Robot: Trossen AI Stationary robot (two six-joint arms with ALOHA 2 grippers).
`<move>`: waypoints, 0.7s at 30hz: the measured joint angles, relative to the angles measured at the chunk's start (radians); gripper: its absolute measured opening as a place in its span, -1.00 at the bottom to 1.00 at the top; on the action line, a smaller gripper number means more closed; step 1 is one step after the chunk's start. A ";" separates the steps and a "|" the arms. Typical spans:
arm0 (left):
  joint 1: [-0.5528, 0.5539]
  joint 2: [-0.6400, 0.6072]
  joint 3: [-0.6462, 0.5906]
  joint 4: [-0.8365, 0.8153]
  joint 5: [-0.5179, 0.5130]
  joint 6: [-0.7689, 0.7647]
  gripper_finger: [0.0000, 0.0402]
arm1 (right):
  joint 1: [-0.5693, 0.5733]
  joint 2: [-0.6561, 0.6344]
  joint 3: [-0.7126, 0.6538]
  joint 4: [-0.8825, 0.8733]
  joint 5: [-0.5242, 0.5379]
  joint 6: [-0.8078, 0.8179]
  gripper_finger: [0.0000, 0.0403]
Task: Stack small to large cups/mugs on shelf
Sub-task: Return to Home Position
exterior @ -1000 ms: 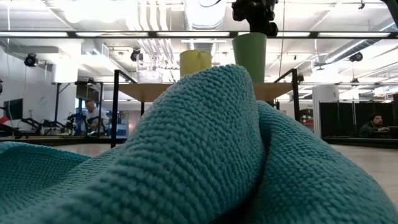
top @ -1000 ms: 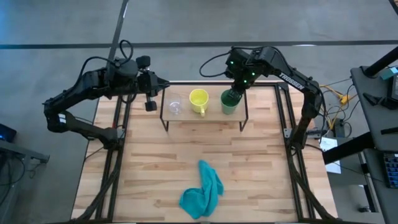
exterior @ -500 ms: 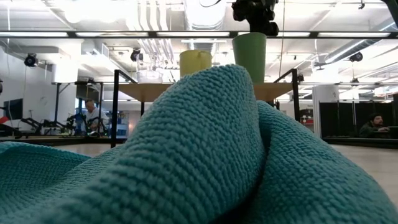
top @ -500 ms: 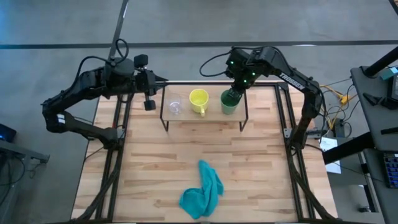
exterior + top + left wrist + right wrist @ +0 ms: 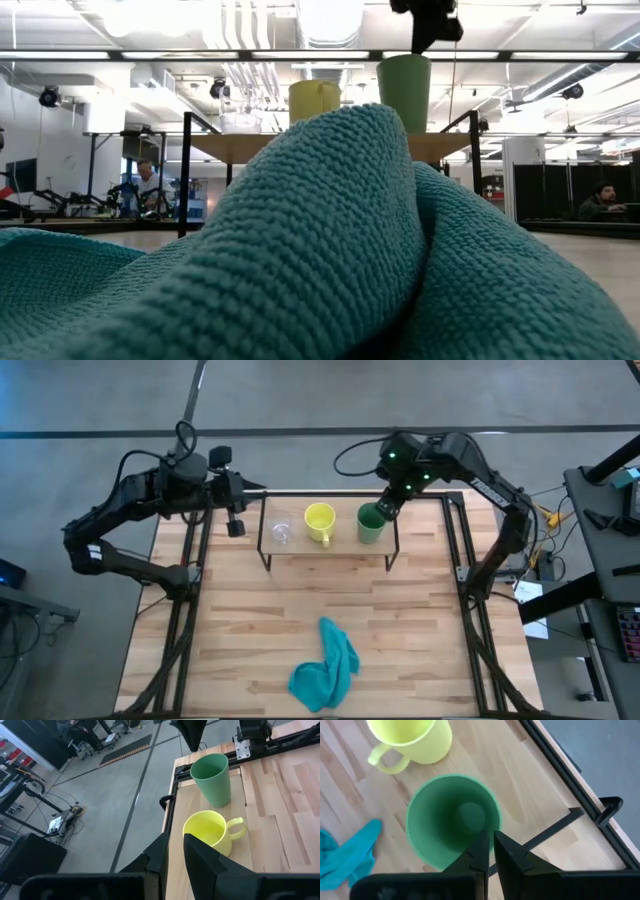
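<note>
Cloth (image 5: 320, 250) crowds the low view; overhead it lies apart from the shelf (image 5: 300, 546).

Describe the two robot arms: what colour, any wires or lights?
The left arm and right arm are black, built of jointed links. The left gripper and right gripper each have two slim dark fingers. Thin black cables loop off both arms. The right arm carries small green lights near its wrist and white lettering along its forearm.

Robotics lab or workshop, exposed ceiling ducts (image 5: 240, 40) ran overhead, grey concrete floor (image 5: 300, 400), loose cables (image 5: 548, 518), a person (image 5: 148, 182) sat at a far workstation.
</note>
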 joint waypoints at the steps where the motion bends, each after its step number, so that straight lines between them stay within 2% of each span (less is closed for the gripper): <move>1: 0.000 -0.002 0.000 0.000 0.000 0.000 -0.77 | 0.000 -0.012 0.000 0.000 0.000 0.000 -0.89; 9: 0.000 -0.029 -0.004 -0.004 0.000 -0.001 -0.77 | 0.000 -0.096 0.000 0.013 0.000 0.068 -0.89; 14: 0.000 -0.051 -0.017 -0.081 0.000 -0.051 -0.77 | 0.002 -0.132 0.000 0.016 0.001 0.172 -0.89; 16: 0.000 -0.058 -0.018 -0.146 -0.006 -0.105 -0.77 | 0.005 -0.145 0.000 0.011 -0.001 0.150 -0.89; 18: 0.000 -0.070 -0.018 -0.203 -0.009 -0.193 -0.77 | 0.022 -0.159 -0.002 0.008 -0.022 0.063 -0.89; 21: 0.000 -0.094 -0.020 -0.253 -0.013 -0.351 -0.77 | 0.062 -0.188 -0.013 0.086 -0.044 -0.014 -0.89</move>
